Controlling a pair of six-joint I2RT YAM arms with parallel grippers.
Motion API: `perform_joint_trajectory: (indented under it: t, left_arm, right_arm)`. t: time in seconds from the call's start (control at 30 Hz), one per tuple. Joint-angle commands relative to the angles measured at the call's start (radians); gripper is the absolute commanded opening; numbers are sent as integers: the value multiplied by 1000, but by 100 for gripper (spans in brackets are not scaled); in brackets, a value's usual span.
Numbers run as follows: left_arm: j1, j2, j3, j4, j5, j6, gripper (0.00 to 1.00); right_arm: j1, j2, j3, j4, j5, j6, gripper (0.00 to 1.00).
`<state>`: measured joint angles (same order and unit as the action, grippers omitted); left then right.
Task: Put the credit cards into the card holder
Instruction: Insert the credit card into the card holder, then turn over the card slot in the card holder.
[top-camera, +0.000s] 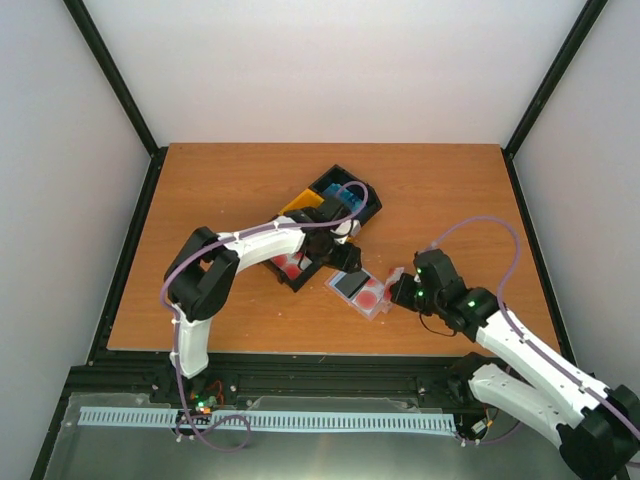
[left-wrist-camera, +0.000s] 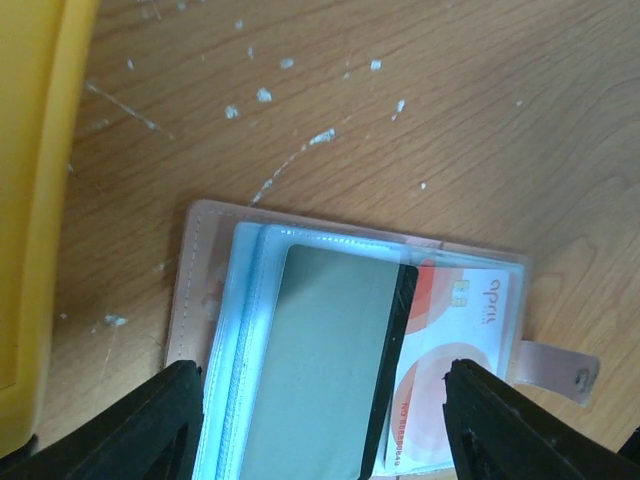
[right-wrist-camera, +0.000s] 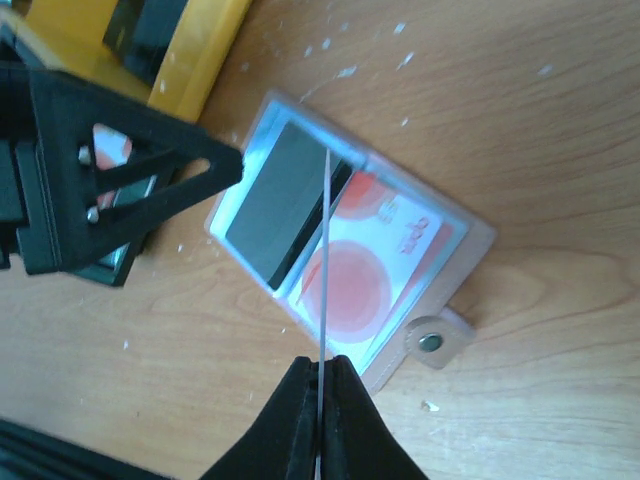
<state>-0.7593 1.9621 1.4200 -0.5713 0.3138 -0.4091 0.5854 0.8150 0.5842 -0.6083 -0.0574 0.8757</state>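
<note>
The pinkish-tan card holder (left-wrist-camera: 190, 290) lies open on the wooden table, its snap strap (right-wrist-camera: 430, 342) sticking out to one side. A black credit card (left-wrist-camera: 330, 320) rests on its translucent pockets, partly over a red-and-white credit card (left-wrist-camera: 455, 340). My left gripper (left-wrist-camera: 322, 375) hangs open just above them, one finger on each side of the black card, holding nothing. My right gripper (right-wrist-camera: 320, 365) is shut on a thin sheet (right-wrist-camera: 326, 260) seen edge-on, rising over the holder (right-wrist-camera: 470, 240). Whether it is a pocket leaf or a card I cannot tell. From above, both grippers (top-camera: 345, 258) (top-camera: 398, 290) flank the holder (top-camera: 360, 290).
A black bin (top-camera: 330, 205) with a yellow bin (left-wrist-camera: 30, 200) sits just behind the holder, with red cards (top-camera: 292, 265) and blue cards (top-camera: 350, 200) inside. The left arm reaches over it. White flecks (left-wrist-camera: 262, 95) dot the wood.
</note>
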Motion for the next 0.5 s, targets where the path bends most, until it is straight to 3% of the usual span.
perform_joint_trajectory:
  t: [0.0, 0.47]
  left_arm:
    - [-3, 37, 7, -16, 2, -13, 67]
    - [-2, 76, -17, -36, 78, -16, 63]
  right_arm:
    - [6, 63, -42, 123, -155, -40, 3]
    - [7, 231, -81, 111, -119, 14, 3]
